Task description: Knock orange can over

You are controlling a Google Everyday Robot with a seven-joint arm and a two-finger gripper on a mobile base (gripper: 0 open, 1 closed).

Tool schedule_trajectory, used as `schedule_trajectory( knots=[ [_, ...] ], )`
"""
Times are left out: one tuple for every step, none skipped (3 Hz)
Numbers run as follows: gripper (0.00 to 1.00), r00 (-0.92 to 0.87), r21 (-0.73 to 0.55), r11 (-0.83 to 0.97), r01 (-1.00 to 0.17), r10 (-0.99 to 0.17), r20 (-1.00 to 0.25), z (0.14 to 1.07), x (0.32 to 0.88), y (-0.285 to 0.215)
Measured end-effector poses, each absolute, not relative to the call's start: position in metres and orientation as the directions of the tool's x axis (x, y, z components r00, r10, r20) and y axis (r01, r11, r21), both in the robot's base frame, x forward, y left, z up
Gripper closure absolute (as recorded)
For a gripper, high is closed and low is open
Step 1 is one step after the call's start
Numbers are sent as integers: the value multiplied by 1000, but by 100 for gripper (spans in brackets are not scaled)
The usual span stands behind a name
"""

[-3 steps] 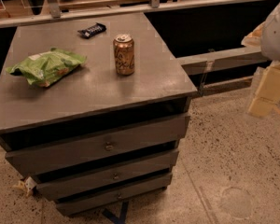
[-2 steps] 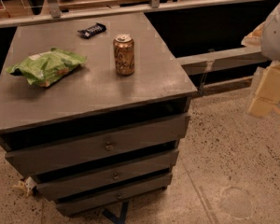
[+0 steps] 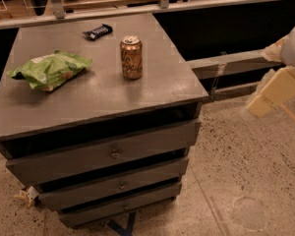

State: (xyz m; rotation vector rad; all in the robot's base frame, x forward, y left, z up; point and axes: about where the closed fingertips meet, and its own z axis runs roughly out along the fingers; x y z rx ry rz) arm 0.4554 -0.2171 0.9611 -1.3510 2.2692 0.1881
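orange can (image 3: pixel 131 58) upright approx mid bench (image 3: pixel 137 95) w/ green chip bag (image 3: pixel 50 70) well apart on its left & dark snack bar (image 3: pixel 97 31) behind it, tool (image 3: pixel 274 93) hangs off the bench's right side over the floor (image 3: pixel 246 171), it's wide open

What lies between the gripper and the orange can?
Camera view: no object. Just bare cabinet top right of the orange can, its right edge, then open space to the gripper at far right, off the cabinet.
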Motion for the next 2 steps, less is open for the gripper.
schedule_trajectory(
  knots=[
    [0,-399,-104,583,-806,-665,-631,952,460,-212],
    [0,-331,-125,605,-786,-583,-742,941,462,-203]
  ],
)
